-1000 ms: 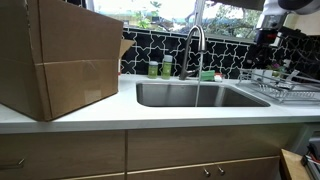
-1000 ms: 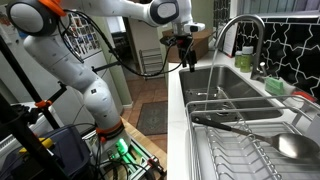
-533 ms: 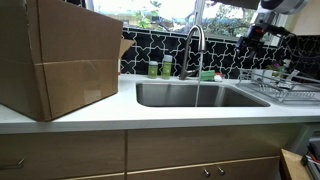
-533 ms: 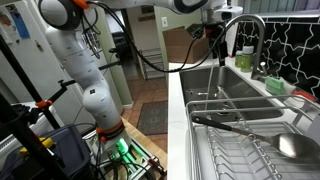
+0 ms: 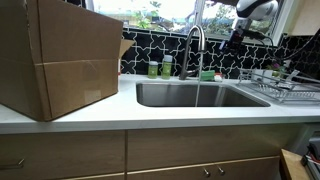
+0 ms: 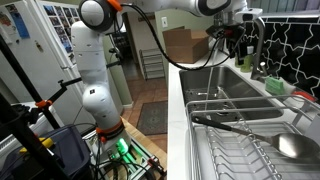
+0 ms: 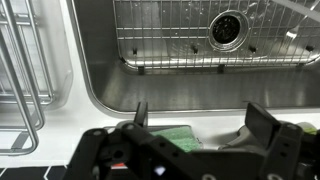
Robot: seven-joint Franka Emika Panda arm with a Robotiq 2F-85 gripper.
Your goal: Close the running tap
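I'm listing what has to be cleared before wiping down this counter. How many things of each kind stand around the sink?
cardboard box: 1
green bottles: 2
tap: 1
green sponge: 1
dish rack: 1
Total: 6

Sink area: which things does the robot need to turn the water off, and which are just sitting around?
For the job:
- the tap
- the gripper, open

Just sitting around:
- cardboard box
- green bottles
- green sponge
- dish rack
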